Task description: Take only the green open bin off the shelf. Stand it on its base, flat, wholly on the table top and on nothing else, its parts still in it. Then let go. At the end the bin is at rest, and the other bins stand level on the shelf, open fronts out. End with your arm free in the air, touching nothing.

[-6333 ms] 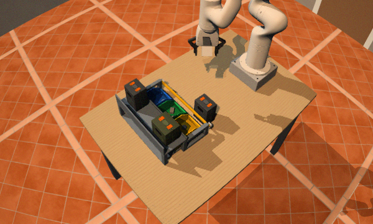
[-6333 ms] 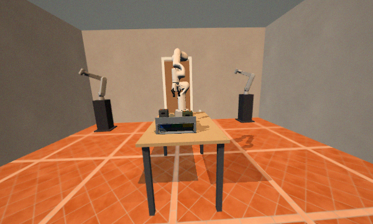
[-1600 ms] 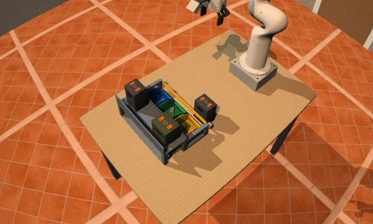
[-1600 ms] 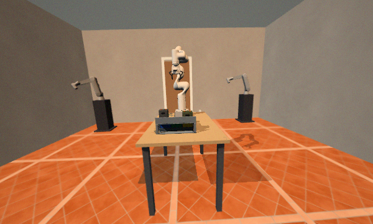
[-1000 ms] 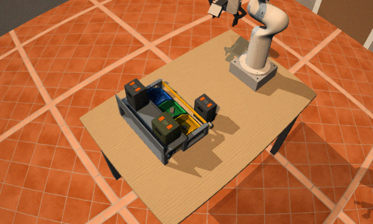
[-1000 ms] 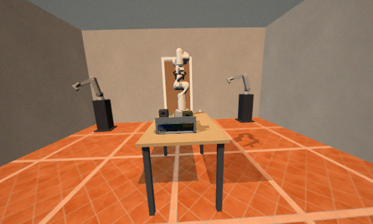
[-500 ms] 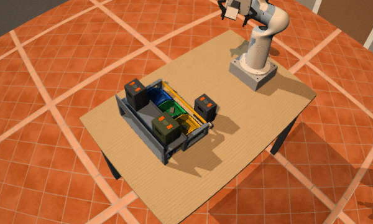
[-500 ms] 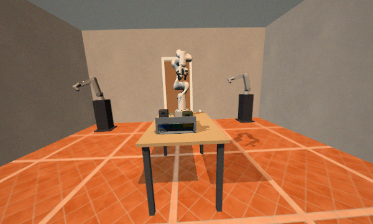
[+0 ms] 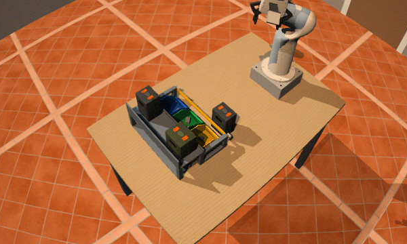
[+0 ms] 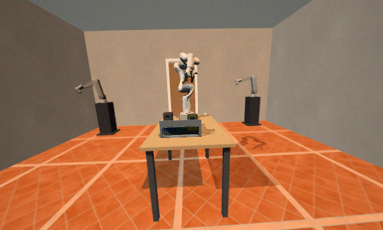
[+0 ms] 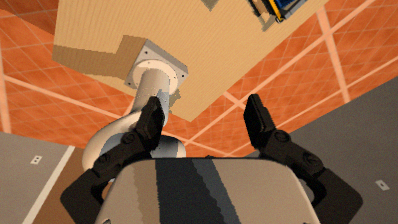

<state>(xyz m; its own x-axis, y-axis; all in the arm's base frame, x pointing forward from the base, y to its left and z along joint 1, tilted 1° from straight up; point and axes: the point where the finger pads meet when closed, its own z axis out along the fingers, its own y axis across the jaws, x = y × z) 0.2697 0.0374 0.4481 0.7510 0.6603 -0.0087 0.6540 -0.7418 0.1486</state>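
From where I stand, the job looks to be at its very start: the approach to the shelf. The black two-fingered gripper (image 9: 270, 16) (image 10: 190, 76) (image 11: 203, 105) hangs high near the arm's own base, well apart from the shelf, its fingers spread wide with nothing between them. The green open-fronted plastic bin (image 9: 190, 118) sits in the low grey shelf (image 9: 156, 144) (image 10: 180, 123) on the wooden table (image 9: 258, 163) (image 10: 186, 142) (image 11: 95, 30), between its two neighbours, with a small greyish part (image 9: 188, 120) in it.

The next move, I'd judge, is to swing out over the table and come down to the green bin's open front, where a yellow bar (image 9: 201, 112) runs along the shelf. A dark case with orange latches (image 9: 224, 116) stands on the table just in front of that bar, so the way in and out wants care. The bin would have to come out level, or its contents may spill.

Counting up: one shelf, one yellow bar and three bins, one blue (image 9: 173, 104), one green, one yellow (image 9: 207, 135). There are three latched cases, two dark grey and one olive (image 9: 180, 139); the olive one and the other dark one (image 9: 148, 102) stand up on the shelf. I make out one part in the green bin, though at this size there may be more.
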